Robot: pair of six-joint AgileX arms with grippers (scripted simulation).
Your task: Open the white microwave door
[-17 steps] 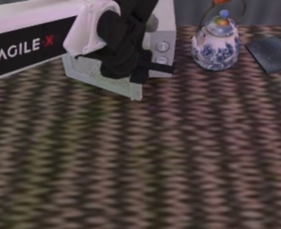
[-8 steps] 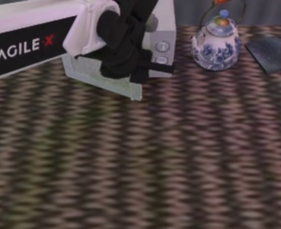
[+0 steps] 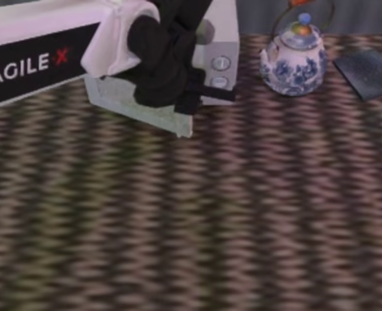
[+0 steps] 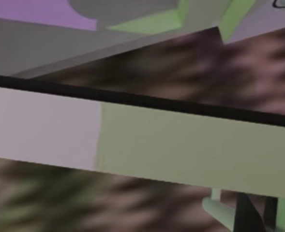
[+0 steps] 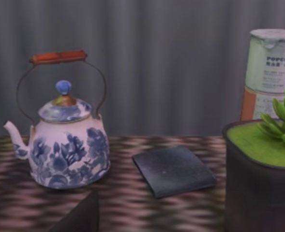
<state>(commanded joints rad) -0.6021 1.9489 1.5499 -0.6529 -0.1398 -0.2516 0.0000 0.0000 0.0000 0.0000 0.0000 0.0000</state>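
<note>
The white microwave stands at the table's back, its two silver knobs facing forward. Its door is swung partway out to the left, the free end toward the table's front. My left gripper hangs over that free end. In the left wrist view the door's edge runs across the picture, and dark finger tips show below it at the bottom right. My right gripper is outside the top view; one dark finger shows, held off to the side.
A blue-and-white floral teapot stands right of the microwave, and a dark flat pad lies farther right. The right wrist view also shows a potted succulent and a popcorn can. A woven mat covers the table.
My left arm has shifted a little to the left, and the door's free end has moved slightly with it. The right arm has not moved.
</note>
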